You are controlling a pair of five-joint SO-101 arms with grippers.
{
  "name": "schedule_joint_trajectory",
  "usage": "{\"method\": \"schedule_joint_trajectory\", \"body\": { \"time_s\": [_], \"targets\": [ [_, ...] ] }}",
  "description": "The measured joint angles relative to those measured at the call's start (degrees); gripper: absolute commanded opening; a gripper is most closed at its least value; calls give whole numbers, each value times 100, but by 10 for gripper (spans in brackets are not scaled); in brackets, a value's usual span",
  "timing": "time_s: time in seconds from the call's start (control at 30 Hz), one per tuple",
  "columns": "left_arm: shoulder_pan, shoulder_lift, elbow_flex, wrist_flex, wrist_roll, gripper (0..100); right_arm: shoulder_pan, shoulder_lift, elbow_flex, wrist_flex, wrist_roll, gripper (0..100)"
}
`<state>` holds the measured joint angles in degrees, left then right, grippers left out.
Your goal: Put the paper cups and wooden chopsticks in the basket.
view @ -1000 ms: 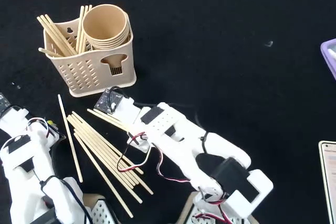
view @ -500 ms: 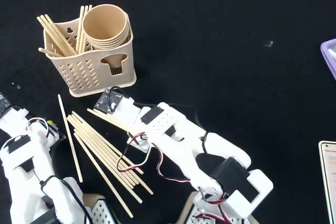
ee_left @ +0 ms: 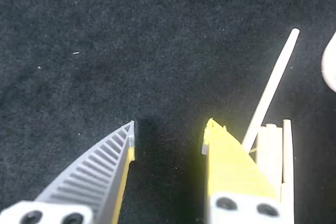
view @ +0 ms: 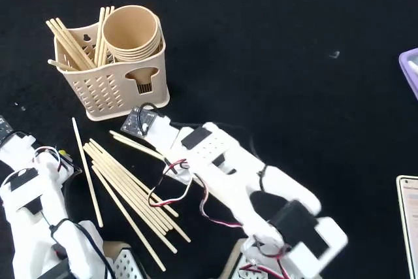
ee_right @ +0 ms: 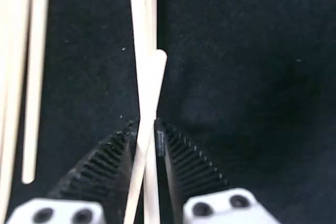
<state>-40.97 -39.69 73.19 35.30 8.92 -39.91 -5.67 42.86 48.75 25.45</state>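
A beige perforated basket (view: 121, 83) stands at the table's far left and holds a stack of paper cups (view: 130, 29) and several wooden chopsticks (view: 70, 45). More chopsticks (view: 130, 191) lie loose in front of it. In the right wrist view my right gripper (ee_right: 147, 131) is shut on two chopsticks (ee_right: 144, 45) that stick out past its fingertips. In the high view the right arm (view: 215, 161) reaches over the pile and the held chopsticks (view: 134, 143) point left. My left gripper (ee_left: 168, 132) is open just above the cloth, with a lone chopstick (ee_left: 270, 87) beside its yellow finger.
The left arm (view: 29, 194) sits at the near left corner. A purple container's edge (view: 409, 70) and a white flat object (view: 408, 220) show at the right border. Black cloth (view: 294, 96) covers the table.
The right gripper has gone from part open to shut. The left arm has not moved.
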Motion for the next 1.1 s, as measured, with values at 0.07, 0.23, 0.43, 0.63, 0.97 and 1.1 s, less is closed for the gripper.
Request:
{"method": "schedule_joint_trajectory", "body": {
  "time_s": [0.07,0.23,0.43,0.63,0.97,1.1],
  "targets": [
    [0,0,0,0,0,216,0,-255,0,62,9,11],
    [0,0,0,0,0,216,-9,-501,167,-53,18,18],
    [0,0,0,0,0,216,-9,-334,185,-167,18,158],
    [0,0,0,0,0,216,-9,-290,185,-167,-149,165],
    [0,0,0,0,0,216,-9,-123,185,-484,-176,165],
    [0,0,0,0,0,216,-9,211,185,-633,-176,164]
  ]
}}
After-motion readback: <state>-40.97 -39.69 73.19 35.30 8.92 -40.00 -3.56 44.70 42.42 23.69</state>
